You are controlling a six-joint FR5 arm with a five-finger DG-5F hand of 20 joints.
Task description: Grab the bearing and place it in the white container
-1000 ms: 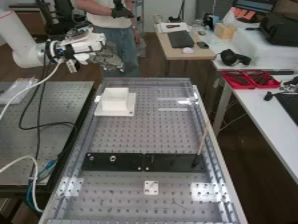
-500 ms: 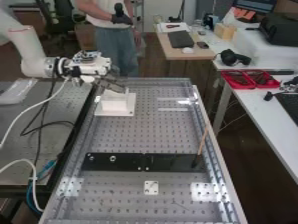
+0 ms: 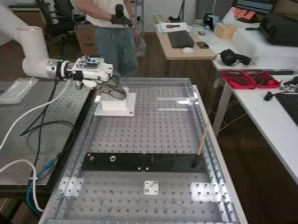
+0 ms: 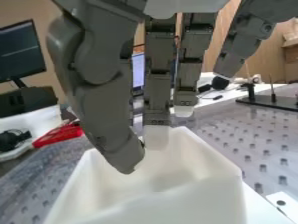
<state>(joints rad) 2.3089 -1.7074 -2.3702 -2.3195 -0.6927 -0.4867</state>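
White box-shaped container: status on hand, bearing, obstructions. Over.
Hand nearly shut over white box-shaped container, gripping nothing. Bearing unconfirmed; two small round pieces on long black plate, can't tell if either's it. Container's mouth: hand's own fingers overhead.

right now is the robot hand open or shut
Nearly shut: the robot hand has its fingers hanging mostly straight over the white container.

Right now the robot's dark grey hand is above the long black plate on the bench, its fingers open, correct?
The place is wrong: the high view shows the dark grey hand at the white, open-topped container, and the wrist view shows its fingers over the opening. They are nearly shut, not open.
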